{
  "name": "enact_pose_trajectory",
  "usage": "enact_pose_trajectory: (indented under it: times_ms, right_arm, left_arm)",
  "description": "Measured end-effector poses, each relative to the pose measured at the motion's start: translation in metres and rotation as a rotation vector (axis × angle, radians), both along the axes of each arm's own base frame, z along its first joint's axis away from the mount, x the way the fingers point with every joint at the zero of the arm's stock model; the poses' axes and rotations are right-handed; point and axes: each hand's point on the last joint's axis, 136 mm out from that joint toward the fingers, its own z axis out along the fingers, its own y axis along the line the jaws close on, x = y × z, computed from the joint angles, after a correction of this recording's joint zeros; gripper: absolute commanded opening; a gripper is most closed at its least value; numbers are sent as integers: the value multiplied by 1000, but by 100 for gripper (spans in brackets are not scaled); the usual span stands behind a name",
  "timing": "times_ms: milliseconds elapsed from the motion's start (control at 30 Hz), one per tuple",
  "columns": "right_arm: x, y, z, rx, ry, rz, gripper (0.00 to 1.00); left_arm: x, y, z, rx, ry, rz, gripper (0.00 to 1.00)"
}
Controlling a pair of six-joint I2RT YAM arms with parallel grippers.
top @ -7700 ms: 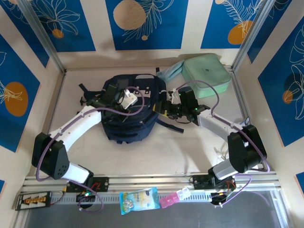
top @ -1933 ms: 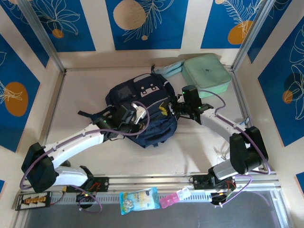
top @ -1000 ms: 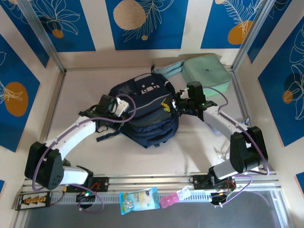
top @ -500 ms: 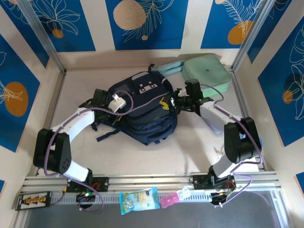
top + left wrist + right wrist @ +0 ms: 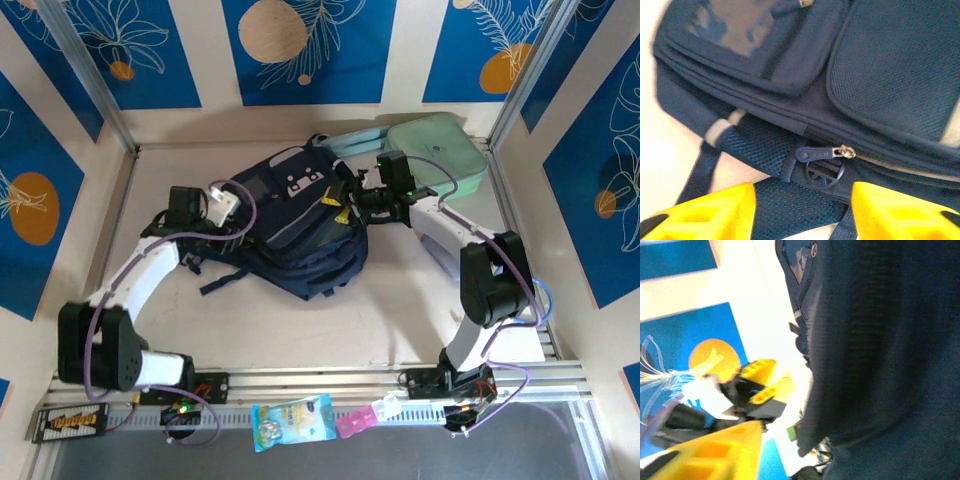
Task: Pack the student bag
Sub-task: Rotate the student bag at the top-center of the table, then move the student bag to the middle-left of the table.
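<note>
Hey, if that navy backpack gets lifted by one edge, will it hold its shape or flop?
Probably floppy: the student bag is soft fabric lying slumped, with folds along its pockets. Its loose strap trails on the table and would likely dangle or drag. Pushed, it would probably bunch up rather than slide cleanly.

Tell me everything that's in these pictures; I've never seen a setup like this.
student bag: one, dark navy, middle of the table.
zip case: one, mint green, far right corner, behind the bag.
snack packet: one, light blue, on the near rail.
pink packet: one, pink, beside the snack packet.
wall panels: several, blue with orange circles, around the table.
table: one, pale, under everything.
left gripper: one, yellow, open, at the bag's left side.
right gripper: one, against the bag's right side; open or shut unclear.
</note>
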Motion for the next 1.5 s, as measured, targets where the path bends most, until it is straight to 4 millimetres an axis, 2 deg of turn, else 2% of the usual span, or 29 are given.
enact_pose_trajectory:
  times_ms: [100, 167, 300, 400, 500, 567, 767, 900, 967, 1067, 1133, 1200, 1367, 1500]
  right_arm:
    - [-3, -9, -11, -89, -7, -17, 67]
    - [-6, -26, -18, -170, -14, -51, 70]
    - [-10, -77, -14, -327, -65, -156, 71]
    - [-6, -114, -5, -425, -117, -239, 71]
    - [4, -137, -10, -491, -119, -290, 71]
    - [15, -140, -17, -511, -100, -298, 70]
    - [81, -127, -36, -503, -88, -317, 68]
    - [126, -114, -49, -479, -104, -336, 67]
    - [140, -106, -57, -468, -109, -335, 66]
    - [146, -88, -73, -457, -103, -306, 64]
    - [144, -74, -85, -449, -90, -277, 64]
    - [141, -59, -98, -442, -78, -248, 62]
    - [143, -24, -121, -387, -62, -182, 58]
    - [139, 5, -117, -329, -102, -122, 58]
  left_arm:
    - [-3, 10, 35, -21, -96, 82, 93]
    - [-6, 18, 52, -38, -151, 149, 100]
    - [-9, 33, 72, -79, -205, 285, 100]
    - [-7, 37, 73, -117, -196, 351, 100]
    - [1, 34, 67, -165, -149, 387, 100]
    - [9, 28, 63, -213, -110, 401, 100]
    - [51, -17, 51, -443, 16, 348, 91]
    - [88, -52, 23, -537, 124, 328, 88]
    - [103, -72, 5, -552, 178, 317, 85]
    - [114, -94, -15, -568, 241, 314, 84]
    - [117, -101, -19, -571, 255, 311, 84]
    - [119, -104, -16, -576, 254, 308, 84]
    - [131, -107, 9, -603, 209, 300, 85]
    - [132, -106, 5, -595, 216, 311, 85]
